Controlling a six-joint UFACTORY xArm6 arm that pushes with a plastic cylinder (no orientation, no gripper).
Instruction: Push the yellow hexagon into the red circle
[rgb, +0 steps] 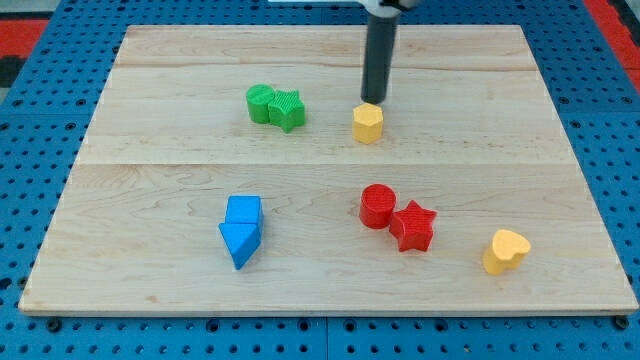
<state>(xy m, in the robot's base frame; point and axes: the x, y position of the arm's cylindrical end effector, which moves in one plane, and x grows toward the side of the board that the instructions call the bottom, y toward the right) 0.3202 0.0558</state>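
Note:
The yellow hexagon (368, 123) sits on the wooden board above and slightly left of the red circle (378, 206). My tip (374, 101) touches the hexagon's top edge, on the side away from the red circle. The red circle lies at the view's lower middle-right, touching a red star (412, 226) on its right.
A yellow heart (505, 251) lies at the lower right. A green circle (261, 103) and green star (287, 110) touch at the upper left-middle. A blue cube (243, 210) and blue triangle (239, 243) sit at the lower left. The board's edge (330, 305) runs along the bottom.

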